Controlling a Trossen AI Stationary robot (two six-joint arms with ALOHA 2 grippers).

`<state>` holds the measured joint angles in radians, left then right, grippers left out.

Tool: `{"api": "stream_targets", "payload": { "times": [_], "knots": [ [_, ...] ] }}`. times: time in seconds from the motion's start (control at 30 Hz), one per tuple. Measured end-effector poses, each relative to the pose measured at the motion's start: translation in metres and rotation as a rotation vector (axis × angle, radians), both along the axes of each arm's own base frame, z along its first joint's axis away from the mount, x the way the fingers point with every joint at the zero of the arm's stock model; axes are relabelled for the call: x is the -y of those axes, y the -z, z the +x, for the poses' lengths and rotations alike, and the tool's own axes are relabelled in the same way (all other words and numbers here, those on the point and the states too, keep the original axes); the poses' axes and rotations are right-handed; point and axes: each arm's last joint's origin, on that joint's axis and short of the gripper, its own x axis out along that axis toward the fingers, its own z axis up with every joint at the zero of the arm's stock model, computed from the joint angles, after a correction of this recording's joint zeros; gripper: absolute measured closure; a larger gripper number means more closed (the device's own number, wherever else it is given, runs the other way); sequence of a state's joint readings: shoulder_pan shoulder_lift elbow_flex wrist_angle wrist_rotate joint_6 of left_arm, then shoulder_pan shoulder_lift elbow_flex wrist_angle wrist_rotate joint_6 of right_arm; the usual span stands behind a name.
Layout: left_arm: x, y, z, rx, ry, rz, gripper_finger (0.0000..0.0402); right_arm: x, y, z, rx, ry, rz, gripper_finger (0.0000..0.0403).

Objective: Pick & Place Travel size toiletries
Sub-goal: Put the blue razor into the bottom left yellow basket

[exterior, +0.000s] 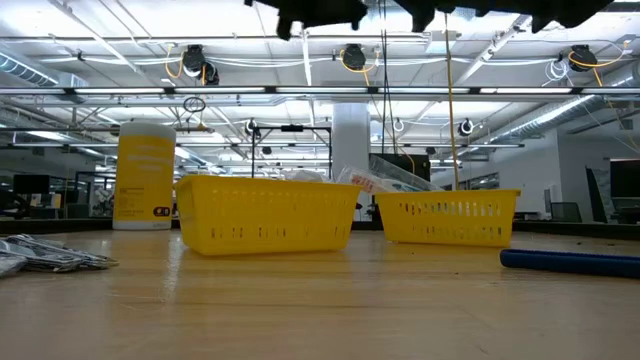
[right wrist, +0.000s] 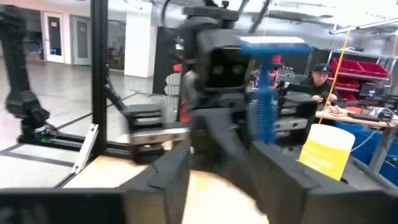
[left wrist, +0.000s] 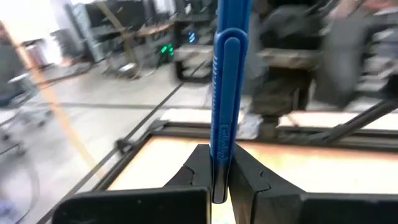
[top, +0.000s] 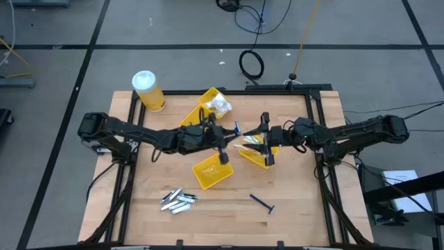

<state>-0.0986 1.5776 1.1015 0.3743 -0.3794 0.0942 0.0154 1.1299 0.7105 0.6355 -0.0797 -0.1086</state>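
The left gripper [left wrist: 219, 180] has its jaws pinching the blue razor [left wrist: 225, 93] by one end, its long axis standing upright in front of the right gripper [top: 267, 149], whose jaws stand part spread just beyond, above the worktop [top: 298, 208].

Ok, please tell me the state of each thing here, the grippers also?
left gripper: shut on the blue razor, above the table.
right gripper: open, close to the left one.
blue razor: held in the air.
second razor: lying on the table.
silver tubes: lying in a heap.
jar: upright, lid on.
front tray: looks empty.
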Motion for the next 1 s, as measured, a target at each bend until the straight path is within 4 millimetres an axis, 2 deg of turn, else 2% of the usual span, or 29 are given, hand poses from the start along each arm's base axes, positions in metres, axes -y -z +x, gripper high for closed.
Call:
{"api": "stream_targets", "payload": {
  "times": [0.13, 0.27, 0.4, 0.63, 0.8, 1.0],
  "knots": [
    [-0.003, -0.004, -0.016, -0.097, -0.086, -0.013, 0.0388, 0.000, -0.007, -0.013, -0.021, -0.002, 0.013, 0.0197],
    [-0.008, -0.001, -0.037, -0.164, -0.205, -0.051, 0.0390, 0.000, -0.010, -0.026, -0.077, -0.007, 0.068, 0.0177],
    [-0.023, 0.029, -0.058, -0.245, -0.292, -0.147, 0.0390, 0.001, -0.009, -0.033, -0.125, -0.006, 0.072, 0.0181],
    [-0.071, 0.088, -0.095, -0.435, -0.529, -0.394, 0.0389, 0.001, -0.008, -0.034, -0.148, -0.004, 0.068, 0.0199],
    [-0.091, 0.105, -0.106, -0.489, -0.514, -0.512, 0.0386, 0.001, -0.006, -0.032, -0.157, -0.003, 0.068, 0.0202],
    [-0.101, 0.106, -0.110, -0.482, -0.540, -0.529, 0.0377, 0.001, -0.004, -0.030, -0.168, -0.003, 0.068, 0.0202]
  ]
}}
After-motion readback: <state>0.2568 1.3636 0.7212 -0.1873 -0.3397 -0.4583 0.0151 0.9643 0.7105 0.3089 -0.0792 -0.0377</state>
